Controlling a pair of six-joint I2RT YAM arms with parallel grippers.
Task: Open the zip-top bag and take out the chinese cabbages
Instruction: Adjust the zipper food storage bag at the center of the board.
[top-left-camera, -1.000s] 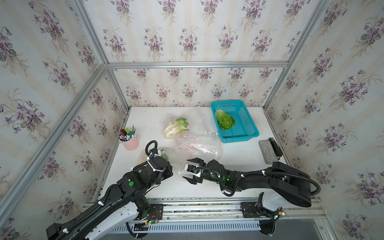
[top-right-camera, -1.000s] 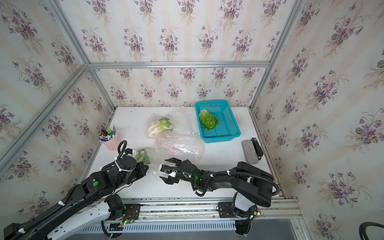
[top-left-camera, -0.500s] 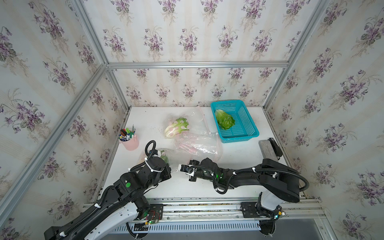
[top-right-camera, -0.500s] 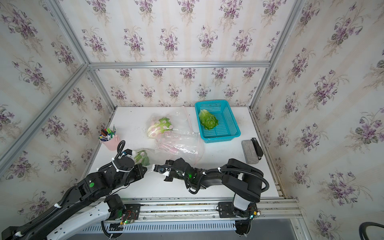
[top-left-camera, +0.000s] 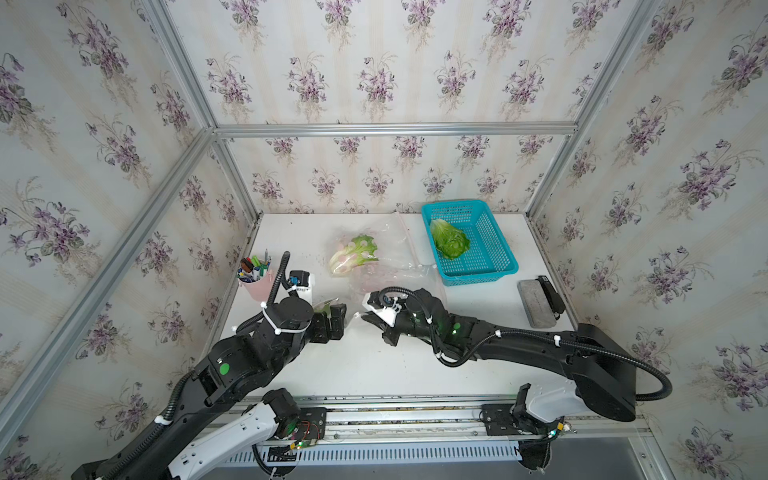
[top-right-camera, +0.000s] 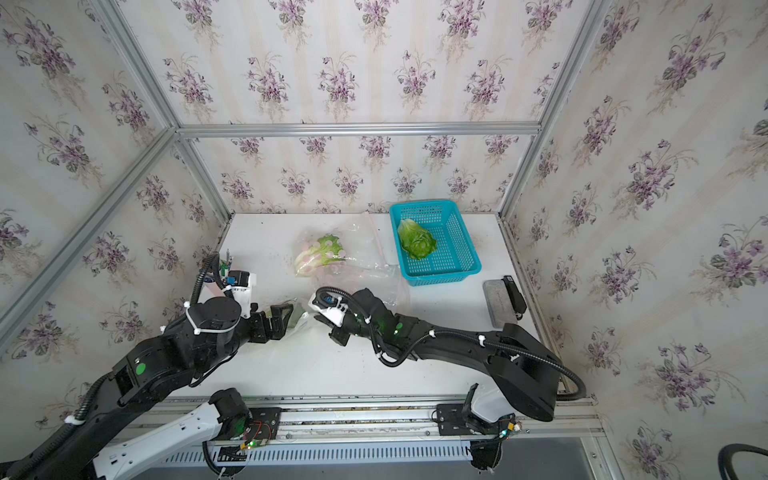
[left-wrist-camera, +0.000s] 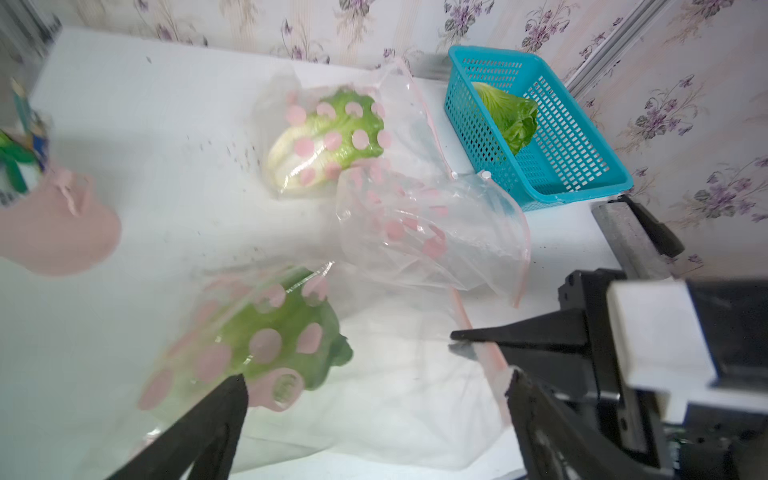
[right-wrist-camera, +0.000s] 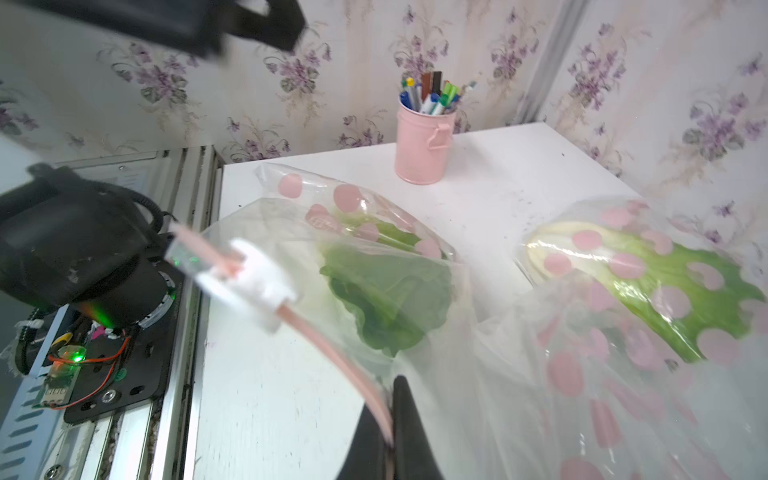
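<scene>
Between my two grippers lies a clear zip-top bag (right-wrist-camera: 419, 232) with pink dots and one of the chinese cabbages (right-wrist-camera: 386, 299) inside. My right gripper (right-wrist-camera: 388, 395) is shut on the bag's pink zip strip (right-wrist-camera: 332, 345), just along from the white slider (right-wrist-camera: 257, 282). My left gripper (left-wrist-camera: 376, 378) stands open at the bag's other side, its fingers astride the plastic without pinching it. In both top views the grippers (top-left-camera: 338, 320) (top-left-camera: 365, 318) face each other near the table's front. A second cabbage (top-left-camera: 355, 257) lies in another dotted bag behind. A third cabbage (top-left-camera: 449, 241) rests in the teal basket (top-left-camera: 482, 276).
A crumpled empty dotted bag (left-wrist-camera: 432, 237) lies between the two bagged cabbages and the basket. A pink cup of pens (top-left-camera: 257, 282) stands by the left wall, close to my left wrist. A grey block with a black handle (top-left-camera: 536, 303) sits at the right edge.
My right gripper went from open to shut on the zip strip and moved a little farther from the front edge. My left gripper has opened, letting go of the bag.
</scene>
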